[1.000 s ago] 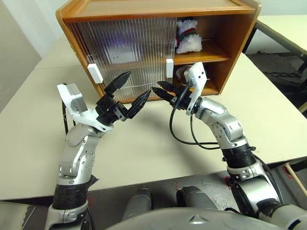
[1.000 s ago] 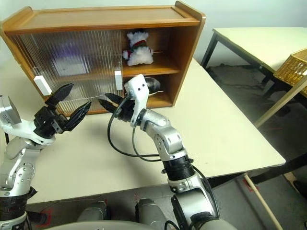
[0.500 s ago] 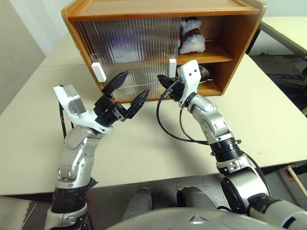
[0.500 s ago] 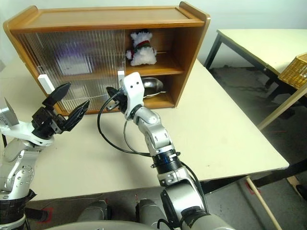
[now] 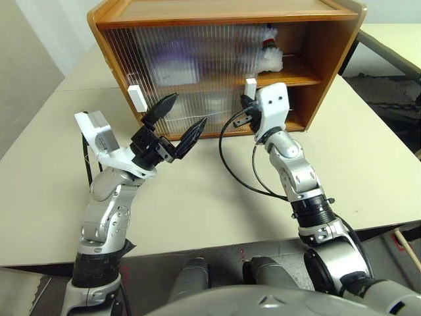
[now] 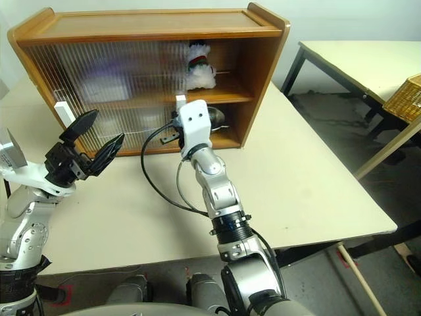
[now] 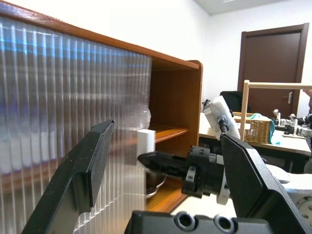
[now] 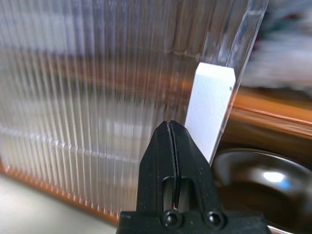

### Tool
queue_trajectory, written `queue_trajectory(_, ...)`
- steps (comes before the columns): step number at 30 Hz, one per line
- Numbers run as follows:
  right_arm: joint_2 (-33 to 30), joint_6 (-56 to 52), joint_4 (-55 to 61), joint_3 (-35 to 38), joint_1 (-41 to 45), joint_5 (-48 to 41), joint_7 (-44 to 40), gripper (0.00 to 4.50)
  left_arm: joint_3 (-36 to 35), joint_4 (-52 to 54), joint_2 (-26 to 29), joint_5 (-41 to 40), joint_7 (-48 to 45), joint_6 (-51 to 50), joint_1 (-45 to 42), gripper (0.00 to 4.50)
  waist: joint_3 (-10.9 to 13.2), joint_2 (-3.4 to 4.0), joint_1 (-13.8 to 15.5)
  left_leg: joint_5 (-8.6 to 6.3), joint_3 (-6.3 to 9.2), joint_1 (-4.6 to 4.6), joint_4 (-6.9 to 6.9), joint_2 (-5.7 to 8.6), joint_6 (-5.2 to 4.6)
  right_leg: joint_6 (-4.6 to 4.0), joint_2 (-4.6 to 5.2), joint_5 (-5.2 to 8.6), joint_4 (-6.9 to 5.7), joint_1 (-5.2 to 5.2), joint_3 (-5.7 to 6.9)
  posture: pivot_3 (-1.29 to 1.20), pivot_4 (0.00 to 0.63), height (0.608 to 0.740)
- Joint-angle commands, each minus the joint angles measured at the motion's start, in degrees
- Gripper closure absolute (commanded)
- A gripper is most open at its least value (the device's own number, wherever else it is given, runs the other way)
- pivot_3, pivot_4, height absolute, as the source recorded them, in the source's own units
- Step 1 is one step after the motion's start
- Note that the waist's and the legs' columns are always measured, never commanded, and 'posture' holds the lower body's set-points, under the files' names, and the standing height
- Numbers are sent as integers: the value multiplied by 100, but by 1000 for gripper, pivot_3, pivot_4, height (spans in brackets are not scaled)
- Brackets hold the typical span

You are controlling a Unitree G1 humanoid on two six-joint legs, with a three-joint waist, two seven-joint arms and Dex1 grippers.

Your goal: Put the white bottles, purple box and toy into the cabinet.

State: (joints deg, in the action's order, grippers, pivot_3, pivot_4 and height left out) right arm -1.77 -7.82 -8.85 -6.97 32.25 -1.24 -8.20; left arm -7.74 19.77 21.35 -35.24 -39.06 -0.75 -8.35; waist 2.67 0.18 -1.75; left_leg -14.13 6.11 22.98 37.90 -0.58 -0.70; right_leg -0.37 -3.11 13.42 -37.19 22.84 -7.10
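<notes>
Cabinet point(image 5: 316, 49) stands at the back of the cream desk point(image 5: 368, 164), wooden, two-shelved, with ribbed translucent sliding doors covering most of its front. An open strip remains at its right side, between the inner door's edge and the right wall. The right end effector point(image 8: 174, 146) has its black fingers pressed fully together with nothing between them, its tip right against the white rectangular handle point(image 8: 208, 109) on that door's edge, at the level of the lower shelf. Just beyond the tip, past the handle, a shiny metal bowl point(image 8: 258, 178) sits in the open lower compartment. Above it, on the upper shelf, the toy point(image 5: 268, 54) shows as fluffy white plush with red and green at the neck, partly behind the ribbed door. The left end effector point(image 5: 176, 122) hovers with fingers spread wide and empty, in front of the lower door panels, near the second white handle point(image 5: 136, 99) and apart from it. Bare desk lies open beneath both arms.
</notes>
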Motion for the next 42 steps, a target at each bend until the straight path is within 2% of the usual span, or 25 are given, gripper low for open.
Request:
queue_trajectory(1, -116, -138, 162, 314, -155, 109, 312, 4460, 46, -163, 5, 54, -104, -20, -84, 0, 0, -1, -5, 0, 0, 0, 0, 0, 0, 0, 0, 0, 0, -1, 0, -69, 49, 740)
queue_trajectory(10, -205, -280, 344, 565, -234, 306, 807, 4460, 34, -310, -22, 42, -261, 28, -134, 0, -1, -1, -68, 0, -1, -1, -4, -2, -1, 37, -1, -20, 0, 2, -1, -93, 50, 740)
queue_trajectory(13, -343, -287, 190, 612, -117, 715, 1269, 4460, 63, -349, -57, 49, -318, 43, -135, 0, -1, -1, -83, 0, -1, 0, -4, -2, -1, 42, -1, -18, 0, 2, -1, -93, 50, 740)
queue_trajectory(27, -667, -443, -239, 1006, 48, 1162, 2187, 4460, 60, -543, -135, 65, -517, 97, -224, 0, -1, 0, -181, 1, -1, 0, -10, -3, -3, 53, 0, -18, 1, 3, -2, -117, 42, 740)
queue_trajectory(33, -757, -486, -308, 1072, 60, 1272, 2301, 4460, 76, -582, -156, 84, -565, 113, -239, 0, -1, 0, -151, 3, -1, 2, -4, 0, -6, 61, 5, -20, 2, -2, -1, -121, 38, 740)
queue_trajectory(37, -794, -380, -129, 921, -103, 1003, 1653, 4460, 77, -593, -170, 93, -576, 108, -254, 0, -2, -1, -153, 3, -2, 4, 3, 5, -6, 67, 11, -23, 3, -5, -2, -122, 37, 740)
queue_trajectory(40, -815, -39, 294, 960, -483, -2, 345, 3865, 67, -572, -179, 103, -576, 124, -162, 0, -3, -3, -176, 3, -5, 3, 3, 4, -6, 68, 9, -23, 5, -6, -2, -115, 43, 740)
queue_trajectory(42, -940, 100, 483, 972, -747, -421, -326, 3174, 51, -563, -192, 120, -567, 154, -60, 0, -3, -3, -191, 3, -7, 4, -2, 3, -6, 71, 4, -18, 4, -4, -2, -108, 47, 740)
